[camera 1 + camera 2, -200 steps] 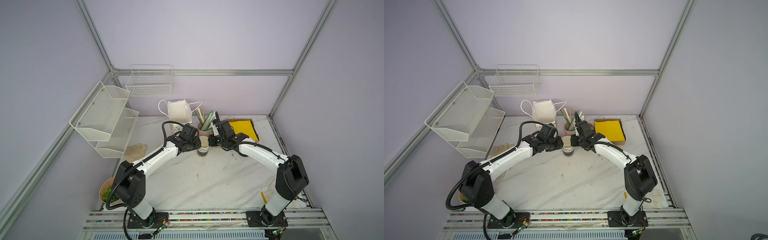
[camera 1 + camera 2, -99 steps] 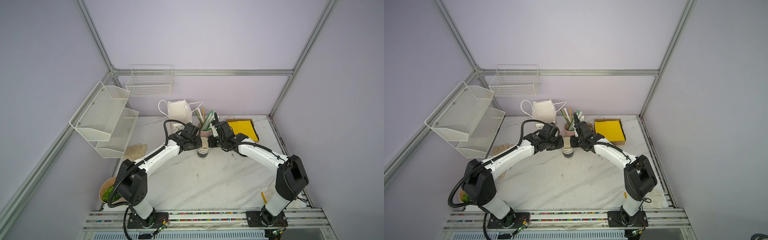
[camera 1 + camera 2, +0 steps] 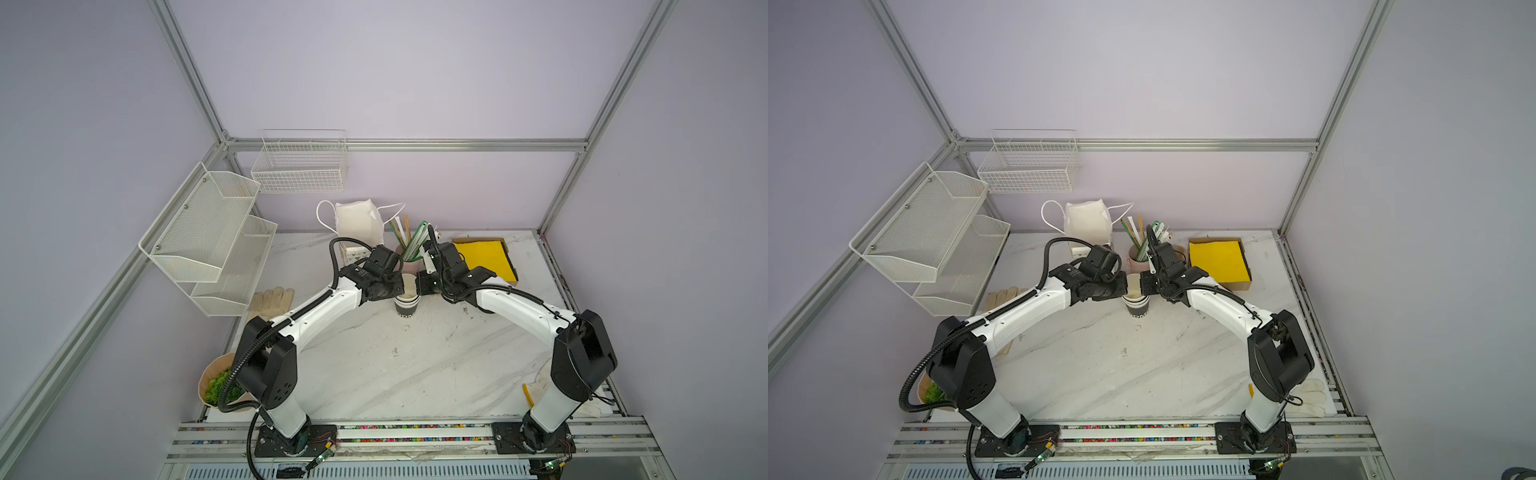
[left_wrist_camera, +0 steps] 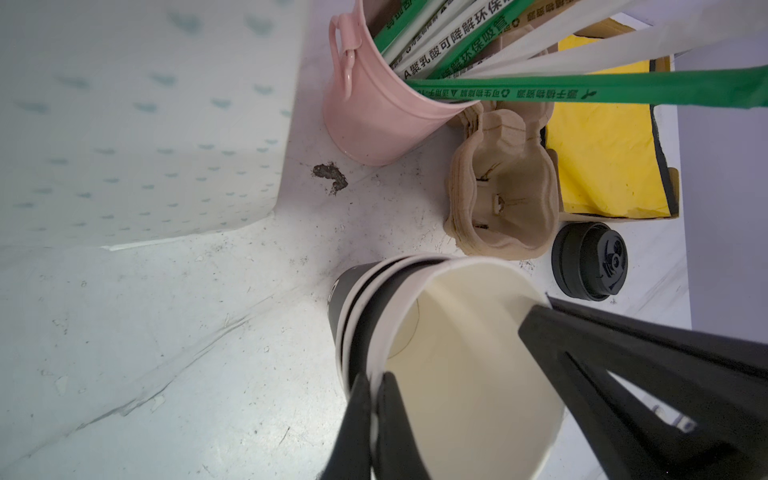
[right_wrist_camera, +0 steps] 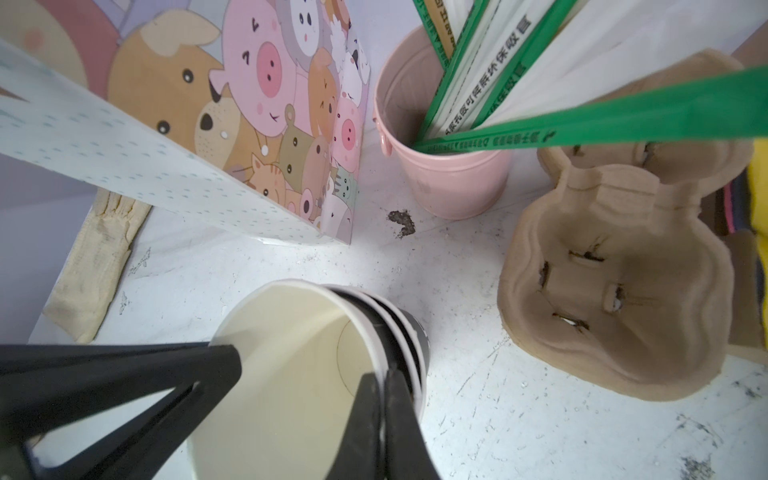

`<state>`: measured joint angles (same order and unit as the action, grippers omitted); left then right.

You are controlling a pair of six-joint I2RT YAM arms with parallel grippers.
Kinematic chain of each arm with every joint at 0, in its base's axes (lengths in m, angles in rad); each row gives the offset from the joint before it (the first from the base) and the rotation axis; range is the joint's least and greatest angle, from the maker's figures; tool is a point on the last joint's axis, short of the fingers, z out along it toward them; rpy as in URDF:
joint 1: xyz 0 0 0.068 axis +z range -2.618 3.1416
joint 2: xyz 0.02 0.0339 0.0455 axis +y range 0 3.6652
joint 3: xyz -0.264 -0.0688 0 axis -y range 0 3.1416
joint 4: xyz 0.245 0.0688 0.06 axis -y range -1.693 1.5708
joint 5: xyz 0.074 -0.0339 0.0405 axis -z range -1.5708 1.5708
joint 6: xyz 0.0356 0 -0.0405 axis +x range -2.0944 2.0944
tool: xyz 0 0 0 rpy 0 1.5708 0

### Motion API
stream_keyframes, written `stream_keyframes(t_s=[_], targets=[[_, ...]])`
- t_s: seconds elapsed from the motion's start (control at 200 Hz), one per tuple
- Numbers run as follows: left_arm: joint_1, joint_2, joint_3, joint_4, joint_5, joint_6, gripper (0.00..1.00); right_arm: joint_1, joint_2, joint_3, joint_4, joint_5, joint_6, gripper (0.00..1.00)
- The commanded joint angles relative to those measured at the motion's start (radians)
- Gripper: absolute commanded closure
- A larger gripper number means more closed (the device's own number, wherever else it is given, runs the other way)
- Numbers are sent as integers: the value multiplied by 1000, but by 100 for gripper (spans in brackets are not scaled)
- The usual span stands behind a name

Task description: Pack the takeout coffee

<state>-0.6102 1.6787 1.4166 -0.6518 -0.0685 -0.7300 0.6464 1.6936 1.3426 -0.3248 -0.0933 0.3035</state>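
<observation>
Both the left gripper [image 4: 375,382] and the right gripper [image 5: 380,380] are squeezed shut on the rim of the coffee cup [image 4: 457,353], but it sits in the cup stack [image 3: 405,311] toward 12 o'clock of the table [image 3: 415,365], not packed.

My item: one paper cup [image 3: 409,284], cream-white inside, black outer wall, empty, mouth up, seated topmost in a stack of like cups [image 3: 405,309], on the table [image 3: 415,374], centre-back.

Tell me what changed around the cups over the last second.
The left gripper closed its jaws on the rim of the top cup. The right gripper stayed clamped on the opposite rim. The cup stack, pink bucket and carrier tray did not move.
</observation>
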Motion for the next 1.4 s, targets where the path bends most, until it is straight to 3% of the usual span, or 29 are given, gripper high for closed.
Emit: stream_keyframes(t_s=[0.0,0.08,0.37,0.45,0.725,0.82,0.935,1.065,1.395], targets=[[-8,5,124,9,-2,32,100,6,-34,25,7,4,6,93],[-8,11,144,6,-8,37,100,6,-27,37,1,3,10,100],[-6,30,195,9,-39,53,100,6,-2,50,-5,40,21,100],[-7,27,215,15,-39,59,83,6,6,56,-7,50,23,100],[-5,0,294,35,-74,100,58,-5,45,96,-9,66,14,100],[-4,-28,312,41,-80,112,41,-10,61,112,-10,72,10,100],[-4,-86,312,46,-97,127,28,-16,82,131,-11,85,4,100],[-4,-174,281,51,-121,152,20,-24,109,161,-19,116,0,100],[-5,-438,71,71,-158,188,11,-28,142,247,-47,182,-15,100]])
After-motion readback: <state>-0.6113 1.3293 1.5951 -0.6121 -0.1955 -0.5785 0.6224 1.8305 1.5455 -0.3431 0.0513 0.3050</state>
